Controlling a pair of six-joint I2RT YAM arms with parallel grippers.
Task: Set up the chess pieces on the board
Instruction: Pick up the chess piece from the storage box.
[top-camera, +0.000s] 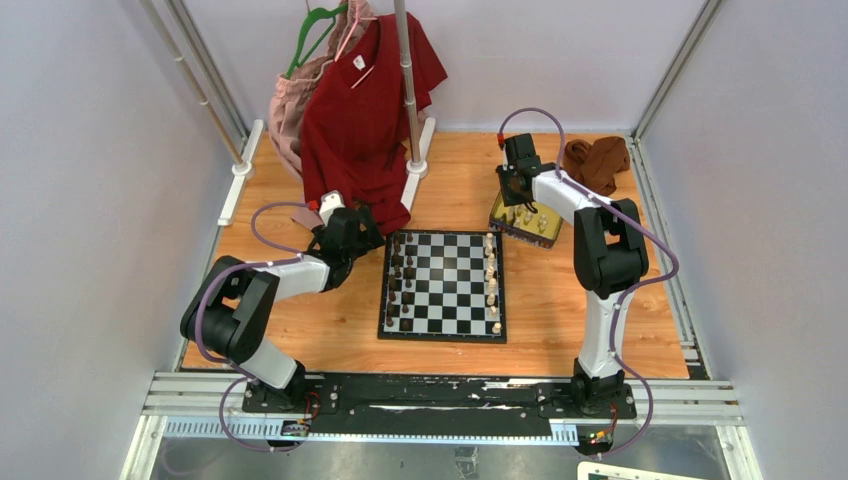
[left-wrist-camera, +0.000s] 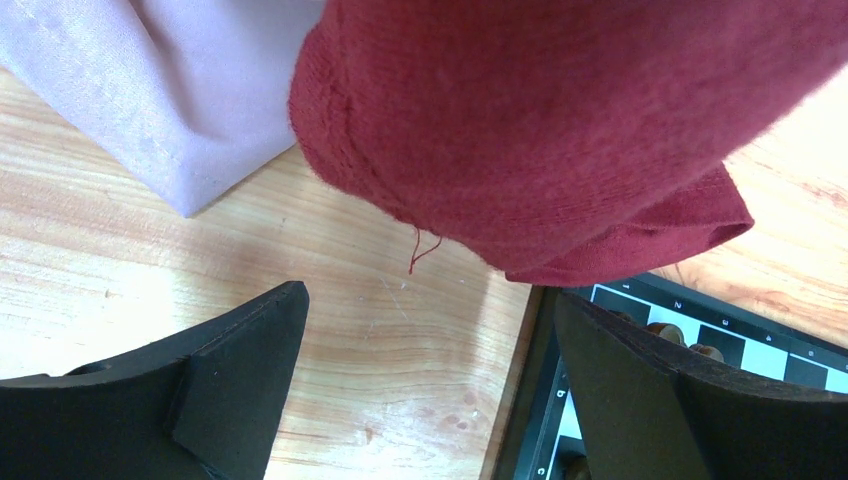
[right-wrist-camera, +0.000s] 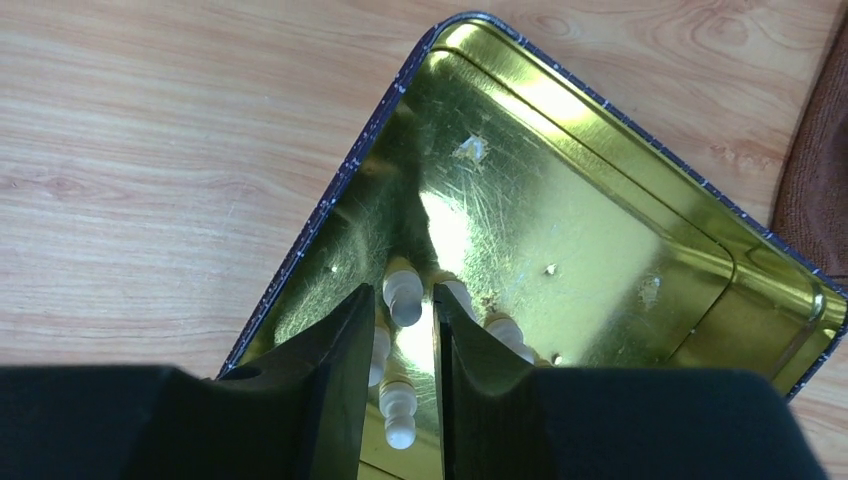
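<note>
The board (top-camera: 443, 285) lies mid-table, dark chess pieces (top-camera: 398, 280) along its left files and cream ones (top-camera: 491, 285) down its right side. My right gripper (top-camera: 517, 200) reaches into the gold tin (right-wrist-camera: 560, 200). Its narrowly parted jaws (right-wrist-camera: 401, 290) flank one cream pawn (right-wrist-camera: 404, 300), and I can see thin gaps on either side. More cream pieces (right-wrist-camera: 399, 412) lie under the fingers. My left gripper (left-wrist-camera: 430, 292) hangs wide open and empty over bare wood beside the board's corner (left-wrist-camera: 640, 300), under the red shirt's hem.
A red shirt (top-camera: 370, 110) and a pink garment (top-camera: 295, 100) hang from a rack pole (top-camera: 405, 80) at the back left, drooping over my left gripper. A brown cloth (top-camera: 597, 160) lies behind the tin at the back right.
</note>
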